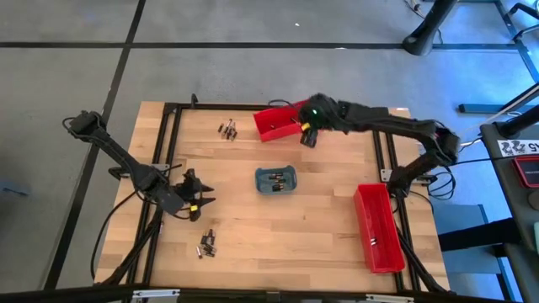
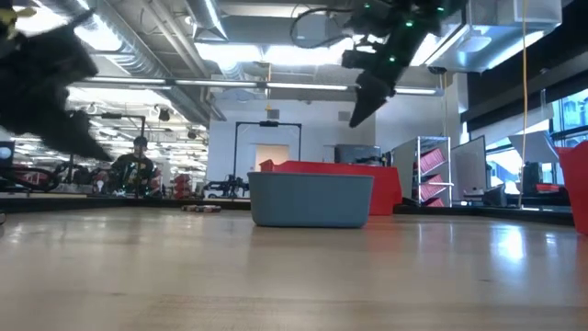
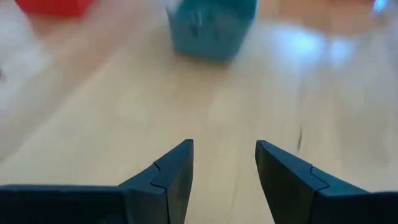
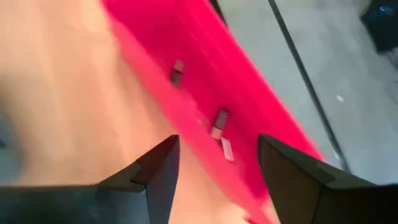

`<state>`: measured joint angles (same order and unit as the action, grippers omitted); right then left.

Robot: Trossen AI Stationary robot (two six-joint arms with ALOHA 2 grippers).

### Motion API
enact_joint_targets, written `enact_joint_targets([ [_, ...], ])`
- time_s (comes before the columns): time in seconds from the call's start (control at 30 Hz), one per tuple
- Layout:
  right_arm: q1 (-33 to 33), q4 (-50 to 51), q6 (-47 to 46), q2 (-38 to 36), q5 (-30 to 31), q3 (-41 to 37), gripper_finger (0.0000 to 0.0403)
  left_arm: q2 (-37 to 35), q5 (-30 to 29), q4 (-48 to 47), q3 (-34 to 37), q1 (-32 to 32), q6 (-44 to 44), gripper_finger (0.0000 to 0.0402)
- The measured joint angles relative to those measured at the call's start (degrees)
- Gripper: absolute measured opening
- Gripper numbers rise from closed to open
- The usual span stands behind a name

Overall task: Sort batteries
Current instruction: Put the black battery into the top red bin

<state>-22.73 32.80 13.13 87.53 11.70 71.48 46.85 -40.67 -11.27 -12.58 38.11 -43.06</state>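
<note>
Small batteries lie in loose clusters on the wooden table at the far left [image 1: 228, 130] and near left [image 1: 207, 242]. More lie in the grey-blue tray [image 1: 276, 180] at the middle. My left gripper [image 1: 202, 200] stands open low over the table's left side, pointing toward the tray [image 3: 211, 25], with nothing between its fingers [image 3: 224, 146]. My right gripper [image 1: 305, 135] hangs open above the far red bin [image 1: 274, 122]. Its wrist view looks down between empty fingers [image 4: 217, 140] at three batteries [image 4: 219, 121] on the bin's floor.
A second long red bin [image 1: 379, 227] lies along the table's right edge with one battery [image 1: 373, 241] in it. Black frame rails run down both sides of the table [image 1: 168, 151]. Bare wood lies between the tray and the near edge.
</note>
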Motion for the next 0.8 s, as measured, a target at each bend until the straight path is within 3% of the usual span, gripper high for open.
enact_joint_targets([
  [0.07, 1.8, -5.0, -3.9, -2.0, -3.4, -4.6, 0.0215, 0.0, 6.1, -2.3, 0.0, 0.1, -1.3, 0.0164],
  [0.2, 7.5, -18.7, -8.7, -3.8, -6.4, -12.0, 0.0215, 0.0, 26.1, -3.6, -0.6, 0.1, 0.0, 0.0164],
  [0.27, 10.7, -25.6, -8.9, -3.8, -6.3, -15.3, 0.0215, 0.0, 31.5, -3.8, -1.1, 0.2, -1.5, 0.0164],
  [0.47, 19.0, -45.1, -9.0, -3.7, -6.3, -24.5, 0.0215, 0.0, 33.0, -9.8, -1.2, 1.7, -6.3, 0.0164],
  [0.67, 22.2, -46.4, -10.4, -3.7, -5.9, -26.3, 0.0215, 0.0, 32.9, -16.6, -1.2, 2.1, -12.2, 0.0164],
  [0.8, 22.0, -46.5, -10.5, -3.7, -3.2, -26.3, 0.0215, 0.0, 31.7, -16.2, -1.3, 2.1, -10.5, 0.0164],
])
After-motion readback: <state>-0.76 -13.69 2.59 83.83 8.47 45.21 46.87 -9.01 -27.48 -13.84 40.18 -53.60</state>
